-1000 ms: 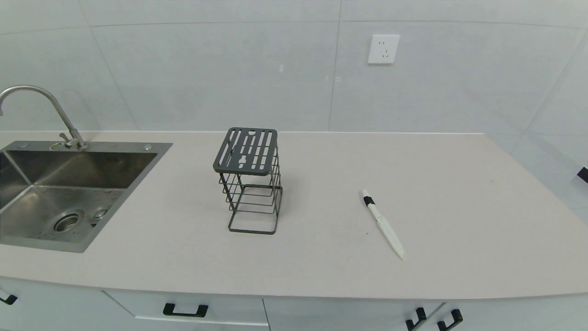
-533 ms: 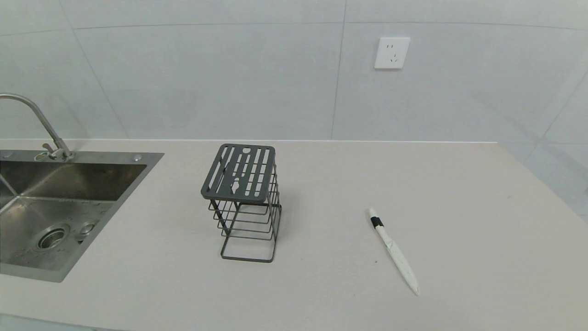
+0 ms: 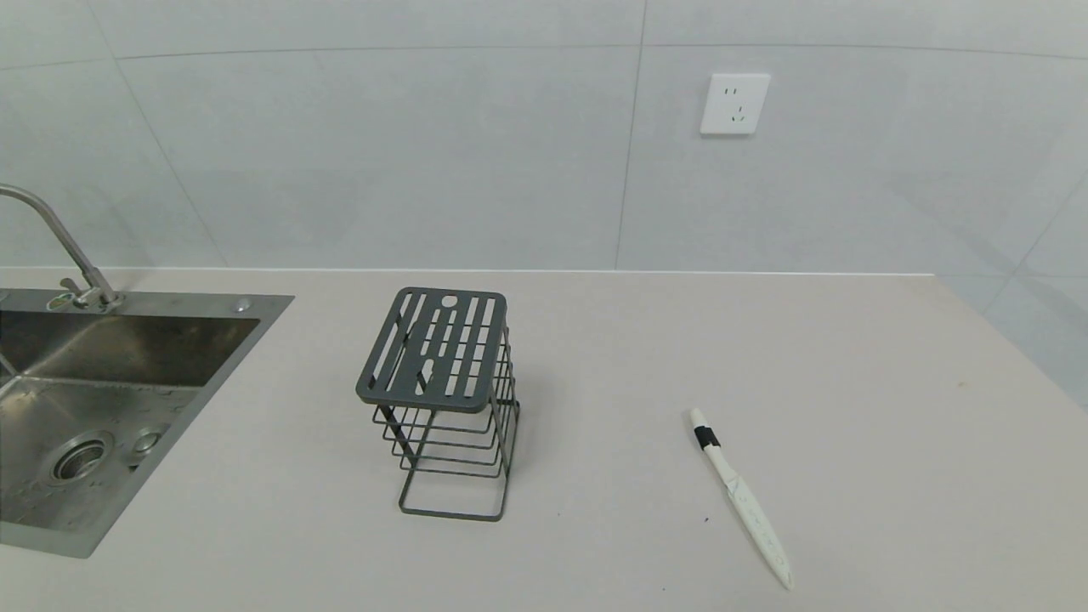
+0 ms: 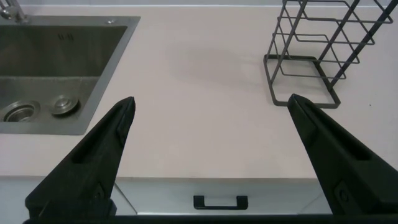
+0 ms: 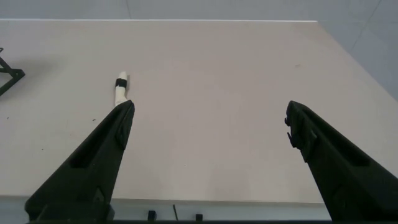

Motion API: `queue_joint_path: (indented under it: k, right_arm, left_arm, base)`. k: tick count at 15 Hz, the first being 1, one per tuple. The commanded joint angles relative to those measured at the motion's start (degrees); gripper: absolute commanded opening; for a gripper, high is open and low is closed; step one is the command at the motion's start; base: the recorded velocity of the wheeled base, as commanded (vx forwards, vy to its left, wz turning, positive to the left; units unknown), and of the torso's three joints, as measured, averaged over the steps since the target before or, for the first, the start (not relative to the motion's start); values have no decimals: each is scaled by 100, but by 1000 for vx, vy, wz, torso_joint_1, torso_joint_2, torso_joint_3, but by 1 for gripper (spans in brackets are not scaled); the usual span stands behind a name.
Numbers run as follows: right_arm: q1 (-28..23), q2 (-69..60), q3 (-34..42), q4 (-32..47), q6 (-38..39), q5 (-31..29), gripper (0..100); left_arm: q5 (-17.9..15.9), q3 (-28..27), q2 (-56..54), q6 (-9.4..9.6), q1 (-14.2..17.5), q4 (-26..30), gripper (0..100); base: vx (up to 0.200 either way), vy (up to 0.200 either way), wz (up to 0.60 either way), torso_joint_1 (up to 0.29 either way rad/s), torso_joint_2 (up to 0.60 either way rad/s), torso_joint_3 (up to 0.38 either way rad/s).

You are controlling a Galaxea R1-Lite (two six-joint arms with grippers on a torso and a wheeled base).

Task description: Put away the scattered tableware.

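Knife (image 3: 741,497) at four o'clock from rack (image 3: 442,399); our left gripper (image 4: 211,102), right gripper (image 5: 209,106) both wide, empty. Lying flat, it may skid when we pinch.

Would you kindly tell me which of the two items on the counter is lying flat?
The white knife lies flat, on the right; the dark wire rack stands upright nearer the sink.

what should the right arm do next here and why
Probably lower the right gripper toward the handle end of the knife. The knife lies flat and untouched on the counter, to the right of the slotted rack. The jaws stand wide open above the counter with the knife off to one side, so closing that gap looks like the first step before any grasp.
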Motion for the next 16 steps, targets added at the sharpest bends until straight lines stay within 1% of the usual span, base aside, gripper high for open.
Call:
queue_joint_path:
  k: [1,2,4,5,6,7,8,9,11,13,14,16]
  right_arm:
    - [4,5,0,-7,-6,6,100]
    - [4,5,0,-7,-6,6,100]
    - [4,5,0,-121,-68,348,100]
    - [4,5,0,-595,-77,366,100]
    - [-5,5,0,-1035,-147,384,100]
    - [-5,5,0,-1061,-112,480,100]
    - [4,5,0,-1070,-85,718,100]
    - [4,5,-97,-1096,-147,1148,100]
    - [-66,102,-703,-798,-156,1983,100]
    - [-119,629,-1125,-455,-164,2344,100]
    - [-102,831,-1195,-393,-164,2414,100]
    - [-58,1763,-1389,-358,-164,2660,100]
  left_arm:
    - [0,0,0,-7,0,1,100]
    - [0,0,9,-25,0,1,100]
    - [9,0,9,-7,0,1,100]
    - [18,0,0,-16,9,1,100]
    - [18,0,9,-86,0,1,100]
    - [18,0,9,-95,0,1,100]
    - [18,0,9,-86,0,1,100]
    - [18,0,9,-95,0,1,100]
    - [18,0,9,-86,0,1,100]
    - [18,0,9,-86,0,1,100]
    - [18,0,9,-86,0,1,100]
    - [18,0,9,-86,0,1,100]
  base:
    - [0,0,0,0,0,0]
    - [0,0,0,0,0,0]
    - [0,0,0,0,0,0]
    - [0,0,0,0,0,0]
    - [0,0,0,0,0,0]
    - [0,0,0,0,0,0]
    - [0,0,0,0,0,0]
    - [0,0,0,0,0,0]
    - [0,0,0,0,0,0]
    - [0,0,0,0,0,0]
    - [0,0,0,0,0,0]
    - [0,0,0,0,0,0]
